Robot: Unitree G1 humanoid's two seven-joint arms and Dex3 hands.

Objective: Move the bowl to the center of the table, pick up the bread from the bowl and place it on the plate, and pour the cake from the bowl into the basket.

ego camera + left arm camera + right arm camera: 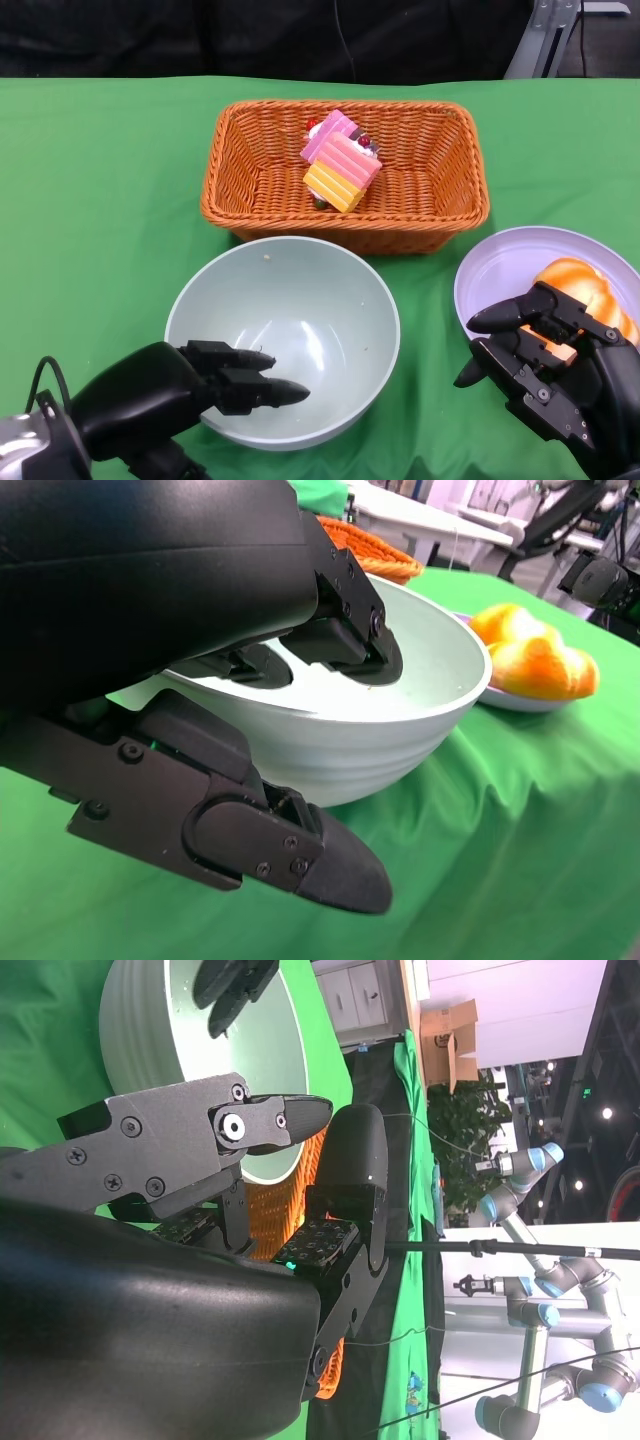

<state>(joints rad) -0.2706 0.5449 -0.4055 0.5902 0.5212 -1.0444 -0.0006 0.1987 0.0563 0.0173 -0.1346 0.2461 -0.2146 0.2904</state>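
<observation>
The pale green bowl [300, 310] stands empty near the table's front centre. My left hand [170, 395] reaches over its near rim with the fingers inside. In the left wrist view the thumb [300, 855] stands off the bowl's [400, 730] outer wall. The pink, orange and yellow cake [342, 160] lies in the wicker basket [225, 200] behind the bowl. The golden bread [580, 285] lies on the lavender plate [500, 255] at the right. My right hand [550, 370] hovers at the plate's near edge, fingers spread, holding nothing.
Green cloth covers the table, bare at the left and far right. The basket's front wall sits close behind the bowl. Bowl and plate stand a little apart. The right wrist view shows other robot arms [540, 1290] beyond the table.
</observation>
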